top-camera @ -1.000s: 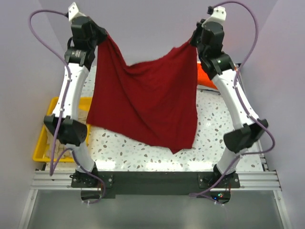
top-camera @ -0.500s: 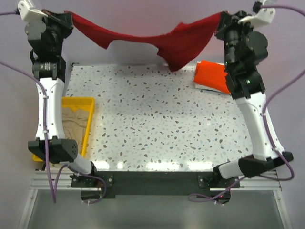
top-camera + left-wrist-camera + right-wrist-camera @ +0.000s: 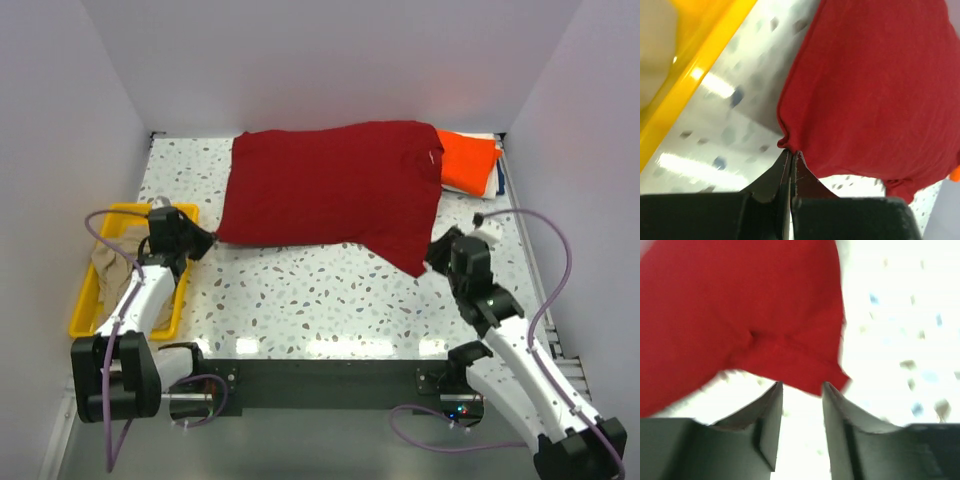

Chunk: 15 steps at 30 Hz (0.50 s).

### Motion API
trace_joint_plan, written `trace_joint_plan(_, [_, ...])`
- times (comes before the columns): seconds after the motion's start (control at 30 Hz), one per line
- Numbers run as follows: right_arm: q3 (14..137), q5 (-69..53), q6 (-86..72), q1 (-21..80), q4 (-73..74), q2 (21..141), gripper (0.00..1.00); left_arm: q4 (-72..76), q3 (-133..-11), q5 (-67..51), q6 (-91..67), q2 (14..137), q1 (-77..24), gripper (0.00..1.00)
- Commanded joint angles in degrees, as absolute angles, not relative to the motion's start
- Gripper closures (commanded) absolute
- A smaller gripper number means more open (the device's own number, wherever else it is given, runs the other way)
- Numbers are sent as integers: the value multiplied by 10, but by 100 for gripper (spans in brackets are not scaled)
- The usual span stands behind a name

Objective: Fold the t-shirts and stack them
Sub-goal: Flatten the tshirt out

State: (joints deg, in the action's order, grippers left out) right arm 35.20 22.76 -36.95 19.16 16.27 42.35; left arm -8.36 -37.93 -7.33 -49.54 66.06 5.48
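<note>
The dark red t-shirt [image 3: 330, 185] lies spread flat across the back half of the table, its small white neck label [image 3: 432, 157] at the right end. My left gripper [image 3: 208, 240] is low at the shirt's near-left corner and shut on that corner [image 3: 790, 150]. My right gripper [image 3: 433, 258] is open just short of the shirt's near-right tip [image 3: 835, 377], with nothing between its fingers. A folded orange t-shirt [image 3: 470, 162] sits at the back right, partly under the red one. A crumpled beige t-shirt [image 3: 108, 265] lies in the tray.
The yellow plastic tray [image 3: 85, 300] stands at the table's left edge, close beside my left arm, and its rim [image 3: 695, 75] shows in the left wrist view. White walls close the back and both sides. Speckled tabletop [image 3: 320, 300] lies bare in front of the red shirt.
Both arms came down from holding the red t-shirt stretched high at the back and laid it flat on the table. The right gripper opened and let go of its corner; the left still holds.
</note>
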Motion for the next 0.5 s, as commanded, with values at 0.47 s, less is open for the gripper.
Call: trace_joint_plan(0.47, [285,209,-440,190,258,415,33,-79,-257,-55,-480,553,54,100])
